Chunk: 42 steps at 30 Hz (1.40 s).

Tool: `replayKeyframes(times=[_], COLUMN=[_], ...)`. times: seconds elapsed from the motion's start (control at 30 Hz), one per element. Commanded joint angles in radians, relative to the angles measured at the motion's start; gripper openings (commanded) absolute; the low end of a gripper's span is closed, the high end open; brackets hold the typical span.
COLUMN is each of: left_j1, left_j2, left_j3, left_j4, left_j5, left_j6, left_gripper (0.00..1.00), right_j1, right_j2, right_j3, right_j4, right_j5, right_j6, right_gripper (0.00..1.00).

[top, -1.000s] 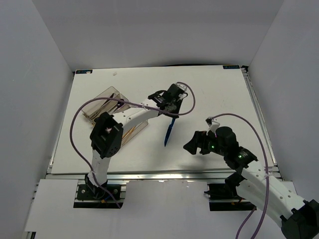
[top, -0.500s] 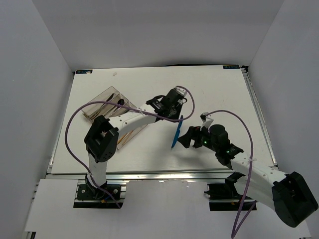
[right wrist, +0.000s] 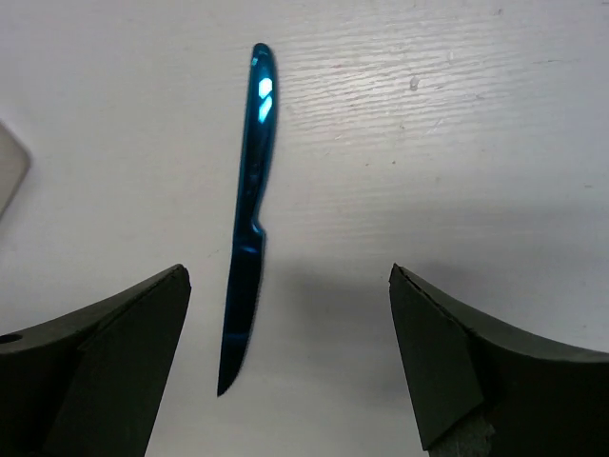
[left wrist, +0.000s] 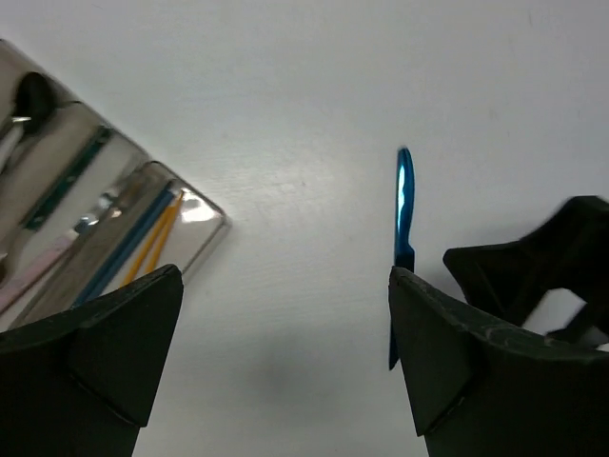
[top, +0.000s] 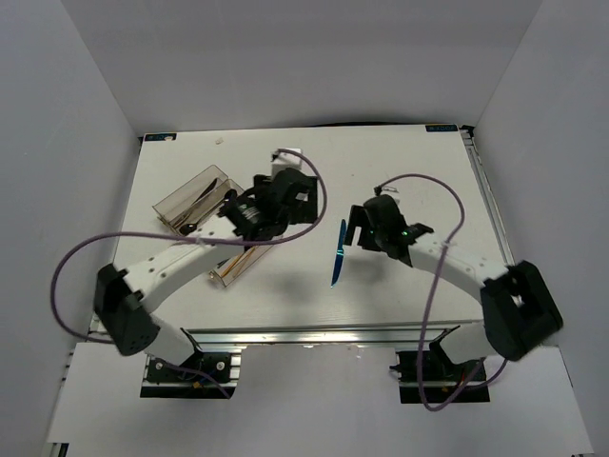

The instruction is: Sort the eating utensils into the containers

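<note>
The slim blue metallic knife lies on the white desk, free of both tools. It sits just beside the right tool. In the right wrist view it shows in the gap between that tool's 2 black fingers, nearer the 1 on the left of the picture, with its handle pointing away. The right tool is spread wide and grasps nothing.

The left tool is near the knife on its other side, also released, its 2 fingers wide apart with nothing held between them.

The clear plastic organiser tray is just beyond the left tool, on the side away from the knife. Its long compartments hold thin orange sticks, a blue stick and a black spoon.
</note>
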Motion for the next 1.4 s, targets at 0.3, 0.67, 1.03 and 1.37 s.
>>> replayKeyframes(times=[0.3,0.67,1.03,1.37], left_j1=[0.002,0.002,0.002,0.002], left_j2=[-0.375,-0.507,-0.544,-0.564], left_j3=[-0.225,-0.408,-0.413,-0.495], left_j4=[-0.227,-0.161,-0.134,0.015], left_j5=[-0.360,-0.232,-0.169,0.008], left_j6=[-0.144,-0.104,-0.072,-0.058], left_gripper=[0.98,0.98,0.98,0.98], right_j1=[0.067,0.062,0.027,0.027], right_j2=[0.539,0.681,0.759,0.658], right_j3=[0.502,0.597,0.541,0.539], right_j4=[-0.395,-0.394,-0.381,-0.355], right_j5=[0.187,0.127,0.088,0.027], right_j6=[0.025,0.026,0.040,0.008], right_gripper=[0.74,0.64,0.28,0.00])
